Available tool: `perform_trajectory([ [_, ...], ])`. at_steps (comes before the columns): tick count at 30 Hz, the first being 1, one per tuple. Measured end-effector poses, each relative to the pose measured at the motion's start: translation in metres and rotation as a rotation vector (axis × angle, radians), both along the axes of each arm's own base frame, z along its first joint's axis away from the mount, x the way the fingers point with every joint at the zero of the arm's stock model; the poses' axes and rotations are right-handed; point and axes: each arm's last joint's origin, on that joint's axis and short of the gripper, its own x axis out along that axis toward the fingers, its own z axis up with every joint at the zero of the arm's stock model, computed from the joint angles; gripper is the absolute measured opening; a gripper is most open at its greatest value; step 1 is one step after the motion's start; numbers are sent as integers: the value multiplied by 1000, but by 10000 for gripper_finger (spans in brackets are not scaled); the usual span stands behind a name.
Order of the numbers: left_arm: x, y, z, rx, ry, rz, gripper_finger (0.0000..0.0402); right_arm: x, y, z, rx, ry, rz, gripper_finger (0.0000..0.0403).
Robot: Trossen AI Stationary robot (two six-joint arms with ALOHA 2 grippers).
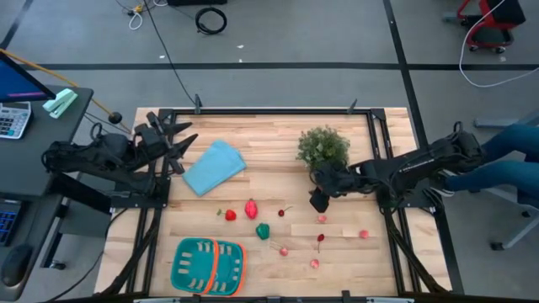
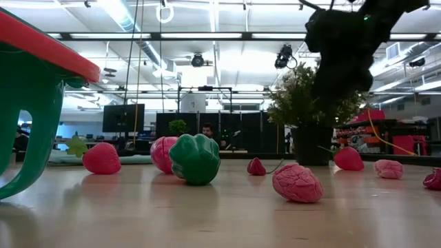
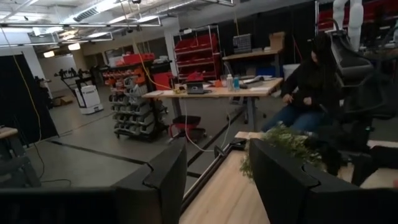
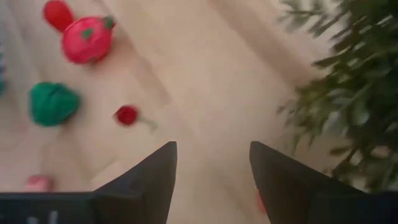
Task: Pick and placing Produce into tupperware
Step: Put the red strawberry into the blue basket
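We are looking down on a wooden table (image 1: 278, 143) with the two dark arms reaching in from either side. The teal tupperware (image 1: 207, 266) with its orange band is sitting at the near edge, left of centre, well apart from both arms. A light blue folded cloth (image 1: 214, 167) is lying toward the far left, near our left gripper (image 1: 178, 145), which is hanging over the table's left rim with its fingers parted and holding nothing. A bushy green potted plant (image 1: 323, 148) is standing right of centre, and our right gripper (image 1: 319, 200) is hovering just beside it, on its near side; its two fingers (image 4: 147, 180) are spread apart over bare wood, empty.

The produce is lying scattered between the plant and the tupperware. A larger red piece (image 1: 251, 209) is resting near the middle, with a smaller red one (image 1: 230, 215) just to its left and the green piece (image 1: 263, 230) just beside it on the near side. A small cherry-like piece (image 1: 282, 212) is sitting close to the right gripper. Several small pink pieces are lying farther right and nearer, one of them (image 1: 364, 234) toward the right edge. Across the room a person (image 3: 308, 87) is sitting at a desk.
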Motion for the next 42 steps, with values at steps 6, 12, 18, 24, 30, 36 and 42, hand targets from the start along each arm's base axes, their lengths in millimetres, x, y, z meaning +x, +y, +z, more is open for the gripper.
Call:
perform_trajectory([
  [6,1,0,0,1,5,0,178,-7,29,0,153,-4,9,194],
  [12,1,0,0,1,4,0,176,-14,40,6,137,-29,51,185],
  [18,1,0,0,0,3,0,177,-20,4,20,-110,-67,-8,183],
  [24,1,0,0,0,4,0,175,-22,-34,27,-216,-45,-91,183],
  [30,1,0,0,2,5,0,177,-22,-43,27,-197,-33,-93,183],
  [36,1,0,0,9,10,1,173,-26,-40,23,-130,10,-106,183],
  [42,1,0,0,9,10,1,175,-29,-35,22,-106,31,-110,183],
])
